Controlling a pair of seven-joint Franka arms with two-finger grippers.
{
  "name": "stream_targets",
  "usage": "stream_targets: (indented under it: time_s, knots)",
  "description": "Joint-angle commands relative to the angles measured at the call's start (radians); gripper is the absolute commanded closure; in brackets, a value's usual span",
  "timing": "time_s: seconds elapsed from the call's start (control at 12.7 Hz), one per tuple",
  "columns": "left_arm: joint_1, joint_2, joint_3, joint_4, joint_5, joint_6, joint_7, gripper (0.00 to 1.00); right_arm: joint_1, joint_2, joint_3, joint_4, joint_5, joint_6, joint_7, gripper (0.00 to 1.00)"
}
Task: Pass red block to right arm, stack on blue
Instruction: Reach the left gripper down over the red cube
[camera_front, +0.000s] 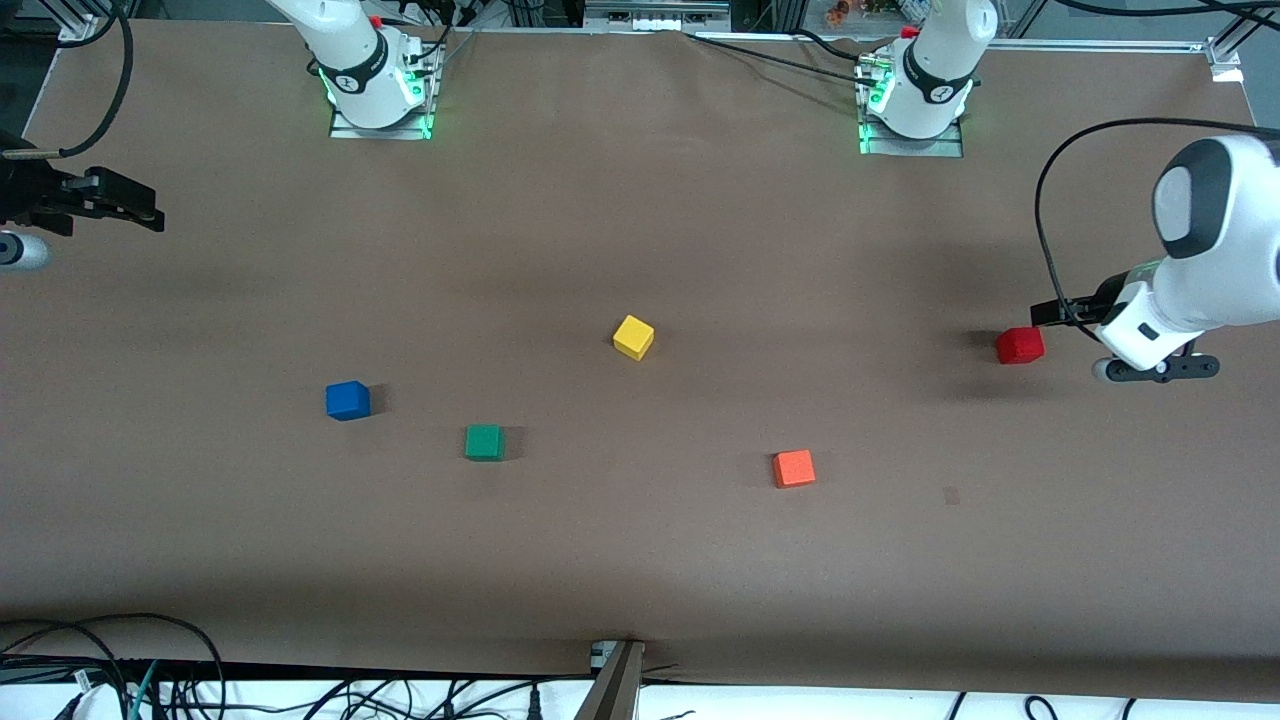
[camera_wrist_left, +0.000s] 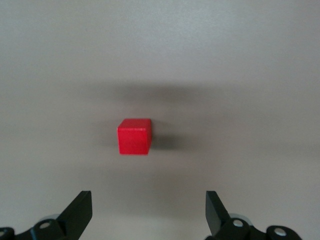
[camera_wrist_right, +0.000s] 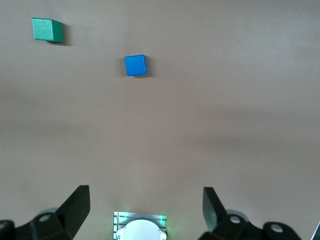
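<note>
Red block (camera_front: 1019, 345), one of five cubes counted on the brown desk (camera_front: 640, 560), is seen lying toward the left arm's end, with the left pincer (camera_wrist_left: 149, 210) held open over the desk just beside it, nothing gripped. One blue cube (camera_front: 347, 400), one green cube (camera_front: 484, 442), one yellow cube (camera_front: 633, 337) and one orange-red cube (camera_front: 793, 468) are spread apart. The right pincer (camera_wrist_right: 146, 207) is held open and empty over the right arm's end.

light: even, bright, from overhead | shadows: soft, short beside each cube, broad dim bands across the table (camera_front: 640, 560) | glare: none | focus: wrist views slightly soft
</note>
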Motion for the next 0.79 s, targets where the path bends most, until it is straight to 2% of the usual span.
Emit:
stream_targets:
  time_s: [0.0, 0.24, 0.71]
  knots:
    - [0.03, -0.045, -0.004, -0.155, 0.019, 0.181, 0.022, 0.0, -0.001, 0.005, -0.002, 0.021, 0.004, -0.015, -0.016, 0.0]
    - [0.064, -0.036, -0.004, -0.307, 0.096, 0.503, 0.037, 0.0, -0.001, 0.005, -0.002, 0.022, 0.004, -0.015, -0.016, 0.0]
    - [0.133, 0.151, -0.007, -0.355, 0.099, 0.819, 0.045, 0.0, -0.001, 0.005, -0.002, 0.022, 0.005, -0.015, -0.016, 0.0]
